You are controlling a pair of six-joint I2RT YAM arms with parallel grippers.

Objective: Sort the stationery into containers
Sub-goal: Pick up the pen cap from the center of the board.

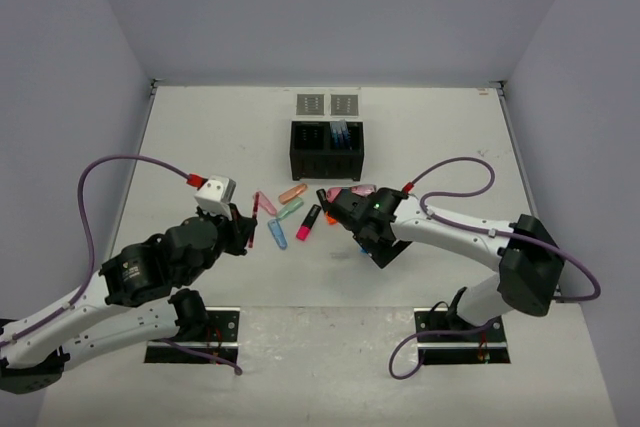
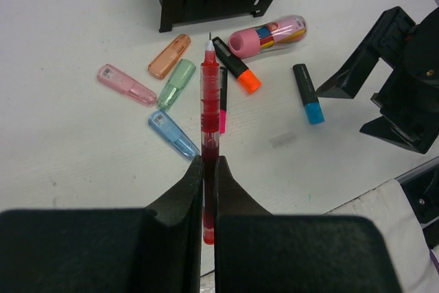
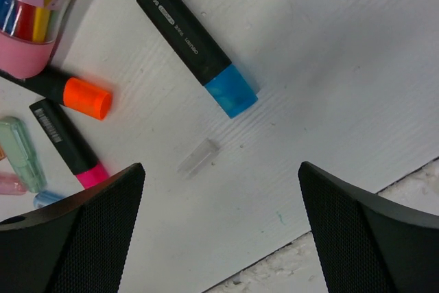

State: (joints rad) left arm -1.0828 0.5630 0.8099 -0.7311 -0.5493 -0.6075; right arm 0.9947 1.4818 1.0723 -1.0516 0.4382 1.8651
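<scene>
the left arm (image 1: 150,267) lies folded low at 8 o'clock of the worktop (image 1: 200,137), its wrist aimed toward 2 o'clock. the left fingers (image 2: 197,178) are pressed together on a red pen (image 2: 209,114), pinching its lower barrel, with the tip toward the black box (image 1: 326,152). the right arm (image 1: 450,227) reaches in from 4 o'clock and bends down over the loose highlighters, the right fingers (image 1: 348,215) spread wide with nothing between them. the right wrist view shows what the overhead shows only faintly: a small clear piece (image 3: 197,158) on the worktop below that gap, at 6 o'clock of a blue-capped highlighter (image 3: 199,49). only the overhead shows two grey trays (image 1: 312,104) at 12 o'clock of the box, and blue pens (image 1: 341,133) standing in its right compartment.
</scene>
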